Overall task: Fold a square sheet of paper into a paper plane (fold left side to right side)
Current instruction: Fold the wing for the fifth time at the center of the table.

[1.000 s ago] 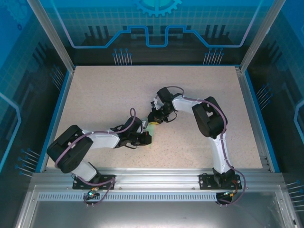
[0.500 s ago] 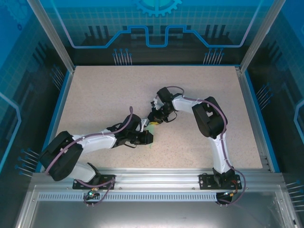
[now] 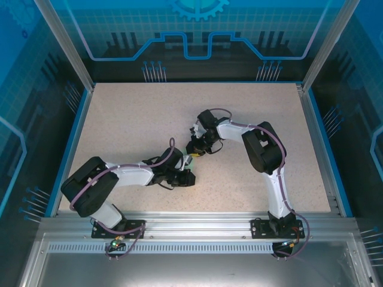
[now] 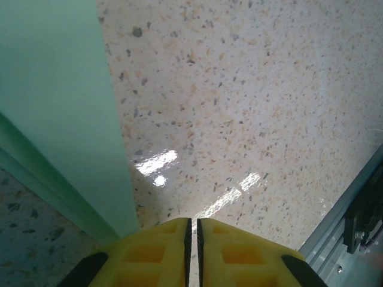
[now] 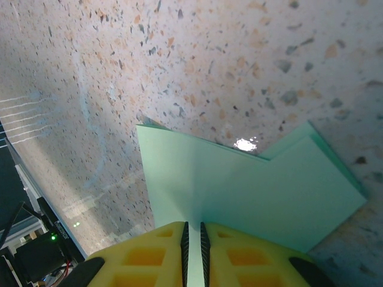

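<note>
Sheet of paper point(image 5: 239, 191): Already folded into overlapping layers, it is found mid-table between the two grippers. In the overhead view little of it is exposed.
Flap: In the left wrist view one mint panel point(image 4: 54, 107) is seen raised off the surface, with a shadowed edge beneath it.
Right gripper point(image 5: 192, 227): The jaws are drawn almost together and the tips are set on the sheet. Whether it is pinched or merely pressed cannot be told.
Left gripper point(image 4: 191, 224): The jaws are reduced to a thin slit. Nothing is seen between them, and the flap's edge is passed just beside the left finger.
Table point(image 4: 251, 107): A glossy speckled top is offered, and little friction is expected from it.
Hazard, slip: The sheet may be pivoted under the single hold of the right gripper if it is brushed, so the next crease would be skewed.
Hazard, spring-back: The unheld flap may be sprung open or snagged by the left finger, and thin paper is easily crumpled.
Change from earlier frames: The left elbow, swung low and outward half a second ago, is drawn back in. The left gripper is shifted slightly toward the table's near edge, and the right arm is unchanged.
</note>
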Available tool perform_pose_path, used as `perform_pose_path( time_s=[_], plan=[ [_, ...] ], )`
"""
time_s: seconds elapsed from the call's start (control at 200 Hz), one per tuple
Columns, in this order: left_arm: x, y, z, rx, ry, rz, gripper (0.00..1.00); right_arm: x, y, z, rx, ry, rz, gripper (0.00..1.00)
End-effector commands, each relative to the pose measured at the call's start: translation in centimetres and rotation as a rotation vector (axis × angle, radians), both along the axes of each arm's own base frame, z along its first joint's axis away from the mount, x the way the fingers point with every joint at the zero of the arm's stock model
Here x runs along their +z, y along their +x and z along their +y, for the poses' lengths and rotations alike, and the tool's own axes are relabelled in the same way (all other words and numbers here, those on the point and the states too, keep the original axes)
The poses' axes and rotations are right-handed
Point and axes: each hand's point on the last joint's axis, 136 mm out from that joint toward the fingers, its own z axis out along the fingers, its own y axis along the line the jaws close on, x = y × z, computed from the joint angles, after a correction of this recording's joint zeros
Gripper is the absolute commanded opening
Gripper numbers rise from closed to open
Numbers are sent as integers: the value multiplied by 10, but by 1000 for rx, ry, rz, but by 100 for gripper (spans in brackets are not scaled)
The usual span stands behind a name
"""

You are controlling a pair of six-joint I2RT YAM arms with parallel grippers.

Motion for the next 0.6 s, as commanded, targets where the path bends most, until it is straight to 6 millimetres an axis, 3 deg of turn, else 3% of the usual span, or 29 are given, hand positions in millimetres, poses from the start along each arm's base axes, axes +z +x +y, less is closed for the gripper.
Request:
perform_pose_path(
  time_s=[0.0, 0.375, 0.595],
  plan=[
    [-10, -4, 4, -4, 34, 12, 14, -40, -11, -16, -4, -142, 41, 17],
    [-30, -21, 16, 10, 57, 61, 14, -42, -11, -17, -7, -151, 45, 17],
    [-38, -42, 19, -23, 85, 95, 13, -44, -10, -19, -7, -160, 48, 17]
  ],
)
